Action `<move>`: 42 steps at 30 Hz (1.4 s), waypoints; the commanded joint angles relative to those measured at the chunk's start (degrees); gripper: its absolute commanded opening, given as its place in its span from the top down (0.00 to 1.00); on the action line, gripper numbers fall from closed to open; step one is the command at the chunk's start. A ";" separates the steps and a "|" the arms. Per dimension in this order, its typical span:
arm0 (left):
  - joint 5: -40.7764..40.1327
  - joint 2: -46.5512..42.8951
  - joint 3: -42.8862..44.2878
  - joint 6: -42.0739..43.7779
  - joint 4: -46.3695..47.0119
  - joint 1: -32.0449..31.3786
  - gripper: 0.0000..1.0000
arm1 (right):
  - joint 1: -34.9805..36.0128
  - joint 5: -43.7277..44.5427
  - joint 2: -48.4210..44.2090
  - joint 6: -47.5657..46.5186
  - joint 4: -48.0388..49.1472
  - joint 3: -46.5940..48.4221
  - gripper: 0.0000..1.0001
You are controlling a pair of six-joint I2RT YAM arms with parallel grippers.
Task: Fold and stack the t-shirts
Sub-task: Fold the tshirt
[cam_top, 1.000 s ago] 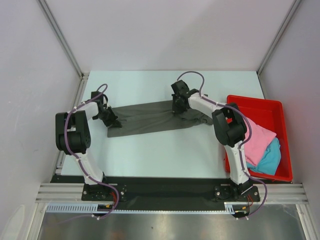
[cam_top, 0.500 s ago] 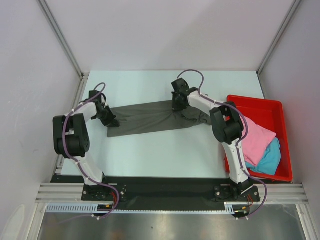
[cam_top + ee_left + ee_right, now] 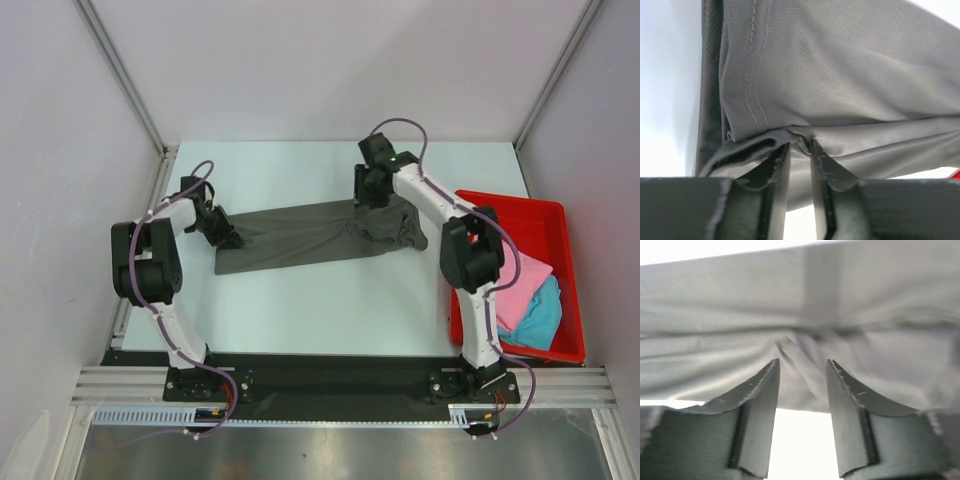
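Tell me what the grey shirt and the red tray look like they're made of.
Grey t-shirt: looks like a thin, matte synthetic or blended knit. The left wrist view shows a fine mesh-like weave, double stitching at the hem, and soft folds where the left pincer rests.
Red tray: likely moulded plastic, with a rigid rim, uniform colour and slight sheen.

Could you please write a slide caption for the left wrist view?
Left gripper slightly open at a stitched hem fold of the dark charcoal-grey cloth t-shirt.

Right tool (image 3: 372, 190) lifted (released grey t-shirt (image 3: 310, 236)).
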 commanded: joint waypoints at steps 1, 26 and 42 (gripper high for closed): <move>-0.64 -3.29 1.46 0.74 -0.35 -0.46 0.70 | -3.88 0.75 -9.39 0.63 -7.15 -4.57 0.51; 4.81 -11.48 -13.57 -3.82 -0.80 7.97 0.59 | -17.86 -5.14 -27.52 4.33 9.53 -42.91 0.52; 2.26 -3.31 -13.05 -4.36 -0.88 9.56 0.64 | -17.95 4.07 -20.84 -0.68 14.12 -41.68 0.76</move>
